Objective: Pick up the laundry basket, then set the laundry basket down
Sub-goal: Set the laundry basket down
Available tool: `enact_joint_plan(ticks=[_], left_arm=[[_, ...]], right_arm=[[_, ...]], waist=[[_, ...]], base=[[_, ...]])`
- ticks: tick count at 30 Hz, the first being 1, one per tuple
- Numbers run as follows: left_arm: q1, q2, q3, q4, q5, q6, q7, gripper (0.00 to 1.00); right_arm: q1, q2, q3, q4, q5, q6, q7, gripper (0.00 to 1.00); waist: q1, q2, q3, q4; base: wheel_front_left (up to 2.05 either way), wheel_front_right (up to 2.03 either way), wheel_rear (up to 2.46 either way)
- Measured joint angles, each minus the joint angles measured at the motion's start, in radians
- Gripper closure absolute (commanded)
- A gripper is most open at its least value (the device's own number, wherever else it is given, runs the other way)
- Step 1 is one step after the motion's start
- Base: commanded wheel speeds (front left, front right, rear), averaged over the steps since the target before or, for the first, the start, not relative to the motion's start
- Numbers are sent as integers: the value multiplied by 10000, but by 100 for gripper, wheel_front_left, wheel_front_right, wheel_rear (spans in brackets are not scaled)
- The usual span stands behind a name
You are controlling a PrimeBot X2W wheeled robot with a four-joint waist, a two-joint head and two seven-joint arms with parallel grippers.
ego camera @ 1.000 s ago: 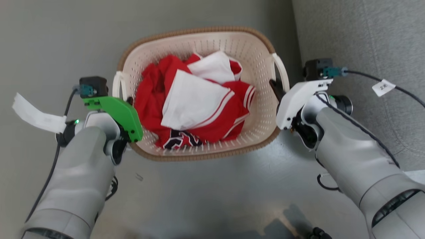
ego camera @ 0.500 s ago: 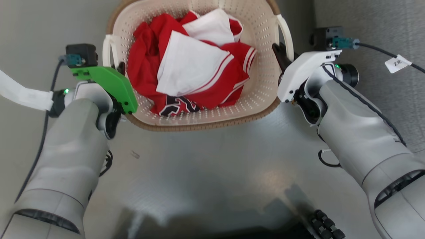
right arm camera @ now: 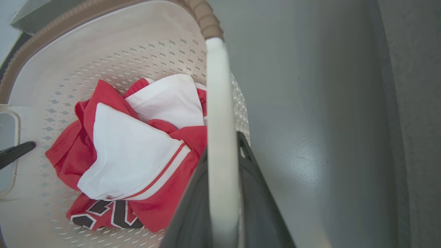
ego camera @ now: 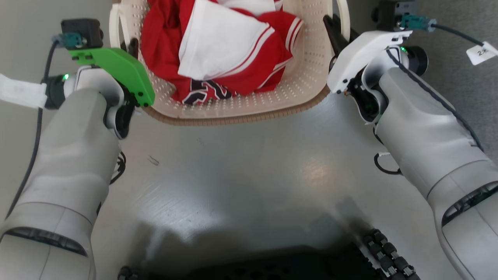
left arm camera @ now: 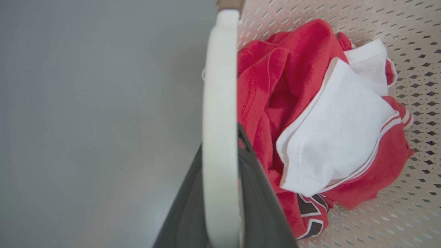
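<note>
The laundry basket (ego camera: 233, 118), cream perforated plastic with a brown woven-look rim, is at the top of the head view, its far half cut off. Red and white clothes (ego camera: 218, 50) fill it. My left gripper (ego camera: 132, 44) is shut on the basket's left white loop handle (left arm camera: 220, 103), with a dark finger (left arm camera: 258, 193) on either side of it. On the opposite side, my right gripper (ego camera: 332, 27) is shut on the right handle (right arm camera: 218, 103), fingers (right arm camera: 251, 179) straddling the loop.
Grey floor (ego camera: 241, 175) lies under and in front of the basket. A grey textured fabric surface (ego camera: 463, 93) runs along the right. My dark base (ego camera: 272, 268) shows at the bottom edge. Tagged cables hang off both wrists.
The whole head picture has shifted, bringing my base into view. The basket and both grippers sit higher and look larger than before. Both holds on the handles are unchanged.
</note>
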Motion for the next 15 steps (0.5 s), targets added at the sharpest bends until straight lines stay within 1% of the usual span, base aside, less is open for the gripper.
enact_joint_plan(ticks=[5, 15], left_arm=[[-230, 0, 40, 29, 10, 77, -132, 100], [-453, -38, 35, 201, 180, 77, -439, 100]], right_arm=[[-212, 2, -71, 2, 2, 0, -102, 100], [-367, 17, -123, 50, 8, 6, -255, 100]], waist=[[0, 0, 317, 31], [0, 0, 694, 45]], base=[[0, 0, 0], [0, 0, 0]])
